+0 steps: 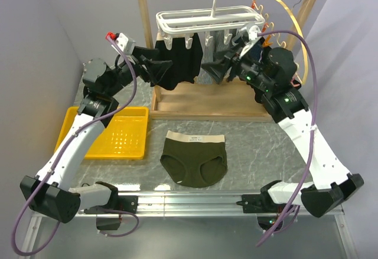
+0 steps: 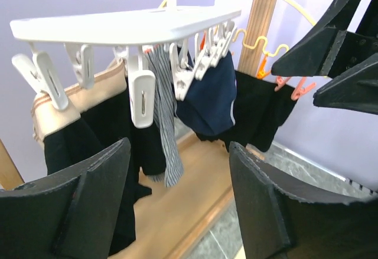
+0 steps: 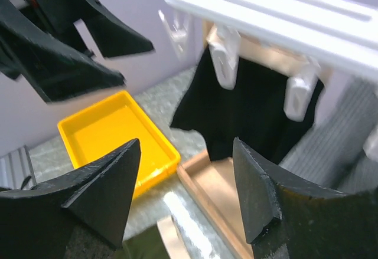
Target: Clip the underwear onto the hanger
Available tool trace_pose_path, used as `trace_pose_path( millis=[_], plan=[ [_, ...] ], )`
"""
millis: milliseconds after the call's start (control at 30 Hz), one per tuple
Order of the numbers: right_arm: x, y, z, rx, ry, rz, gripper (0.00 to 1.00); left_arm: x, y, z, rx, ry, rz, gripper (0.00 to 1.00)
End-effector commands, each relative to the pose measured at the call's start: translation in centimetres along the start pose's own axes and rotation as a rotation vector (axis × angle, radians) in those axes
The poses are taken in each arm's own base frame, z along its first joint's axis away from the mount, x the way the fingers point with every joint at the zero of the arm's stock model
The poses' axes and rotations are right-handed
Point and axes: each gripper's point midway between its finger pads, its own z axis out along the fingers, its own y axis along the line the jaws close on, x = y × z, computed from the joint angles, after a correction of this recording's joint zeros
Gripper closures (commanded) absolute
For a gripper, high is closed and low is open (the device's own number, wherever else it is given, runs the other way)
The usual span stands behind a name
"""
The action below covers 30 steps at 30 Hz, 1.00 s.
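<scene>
The underwear point(image 1: 195, 161) lies flat on the table point(image 1: 254, 147), well below the hanger point(image 1: 209, 18) and on the arms' side of it, with its beige waistband point(image 1: 195, 137) turned toward the hanger. Neither arm is near it. The left gripper point(image 1: 164, 73) hangs just below the hanger's left end and the right gripper point(image 1: 214, 71) just below its middle, and they face each other. Both have their jaws well apart with nothing between them.

A black garment point(image 1: 180, 58) already hangs from the hanger's left side, and the left wrist view shows a free clip point(image 2: 143, 100) dangling at the hanger's near edge.

The underwear looks light, soft and limp, so it would likely sag and fold if lifted by the middle. The waistband seems the firmest part. Taking it at its two ends, one gripper each, should keep that edge stretched enough to offer to a clip
</scene>
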Motion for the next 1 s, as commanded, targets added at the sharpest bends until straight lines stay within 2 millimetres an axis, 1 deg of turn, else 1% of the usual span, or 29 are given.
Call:
trace_pose_path(
  millis=[0, 67, 133, 167, 200, 300, 400, 433, 500, 567, 667, 733, 833, 933, 967],
  plan=[
    [-5.7, 1.6, 0.8, -0.004, -0.158, -0.046, 0.30, -1.8, 0.1, 0.6, 0.009, -0.097, 0.039, 0.28],
    [-6.4, 1.7, 1.3, 0.013, -0.187, -0.036, 0.31, -1.4, 0.3, 1.0, 0.018, -0.102, 0.050, 0.29],
    [-6.7, 2.1, 2.0, 0.012, -0.195, -0.009, 0.31, -1.7, 0.4, 1.3, 0.021, -0.127, 0.073, 0.31],
    [-7.2, 2.3, 2.1, 0.014, -0.207, 0.007, 0.33, -1.9, 0.4, 1.6, 0.025, -0.135, 0.083, 0.32],
    [-7.0, 2.6, 2.8, 0.004, -0.201, 0.018, 0.33, -1.8, 0.5, 1.9, 0.024, -0.140, 0.088, 0.33],
    [-7.6, 2.9, 3.9, -0.001, -0.212, 0.056, 0.36, -2.0, 0.6, 2.5, 0.030, -0.150, 0.105, 0.35],
    [-7.7, 3.4, 5.2, -0.003, -0.214, 0.110, 0.36, -1.9, 1.0, 2.9, 0.012, -0.160, 0.111, 0.37],
    [-8.2, 3.8, 5.4, -0.015, -0.237, 0.119, 0.37, -1.8, 1.0, 3.0, 0.008, -0.164, 0.110, 0.38],
    [-8.1, 4.0, 6.3, -0.020, -0.235, 0.169, 0.37, -1.9, 1.0, 3.0, 0.002, -0.173, 0.114, 0.41],
    [-7.8, 4.5, 7.1, -0.035, -0.229, 0.203, 0.38, -2.1, 1.2, 3.1, -0.010, -0.182, 0.119, 0.44],
    [-7.5, 5.0, 8.1, -0.036, -0.225, 0.246, 0.38, -2.2, 1.3, 3.3, -0.012, -0.192, 0.122, 0.45],
    [-7.5, 4.9, 8.4, -0.023, -0.230, 0.278, 0.38, -2.2, 1.3, 3.4, -0.009, -0.194, 0.123, 0.46],
    [-7.3, 4.8, 8.9, -0.011, -0.232, 0.301, 0.38, -2.0, 1.1, 3.7, 0.002, -0.194, 0.125, 0.50],
    [-7.4, 4.6, 9.3, 0.003, -0.240, 0.316, 0.38, -1.8, 1.1, 3.8, 0.006, -0.193, 0.128, 0.58],
    [-7.1, 4.3, 9.6, 0.011, -0.237, 0.323, 0.38, -1.9, 0.9, 3.8, 0.015, -0.195, 0.131, 0.63]
  ],
)
